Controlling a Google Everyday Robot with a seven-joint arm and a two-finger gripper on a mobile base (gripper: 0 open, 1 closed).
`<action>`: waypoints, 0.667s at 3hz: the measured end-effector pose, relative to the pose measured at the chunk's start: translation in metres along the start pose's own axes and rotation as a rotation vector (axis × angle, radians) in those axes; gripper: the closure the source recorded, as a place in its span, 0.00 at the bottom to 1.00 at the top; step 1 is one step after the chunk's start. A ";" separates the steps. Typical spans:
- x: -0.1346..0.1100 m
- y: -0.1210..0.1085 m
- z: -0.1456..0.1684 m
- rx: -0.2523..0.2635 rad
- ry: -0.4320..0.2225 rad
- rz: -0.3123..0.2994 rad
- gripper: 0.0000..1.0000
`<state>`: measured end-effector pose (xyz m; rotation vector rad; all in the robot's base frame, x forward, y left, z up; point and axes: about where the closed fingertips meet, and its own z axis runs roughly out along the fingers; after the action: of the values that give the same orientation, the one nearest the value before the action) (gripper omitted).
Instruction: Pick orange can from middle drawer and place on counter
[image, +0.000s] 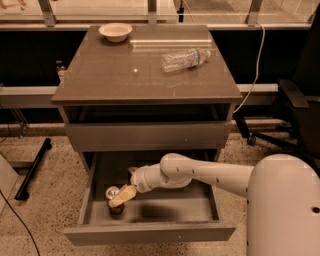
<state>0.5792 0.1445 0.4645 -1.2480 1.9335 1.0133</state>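
Glossy grey-brown counter (125, 75) carries a pale bowl (115, 32) at back left and a clear plastic bottle (185, 59) on its side at back right, well apart; gripper (121, 196) is low in the open middle drawer (150, 232), at the orange can (113, 192).
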 end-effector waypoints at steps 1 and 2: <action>0.009 0.000 0.025 -0.023 -0.020 0.027 0.00; 0.021 0.003 0.046 -0.043 -0.057 0.072 0.01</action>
<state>0.5729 0.1745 0.4242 -1.1671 1.9339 1.1201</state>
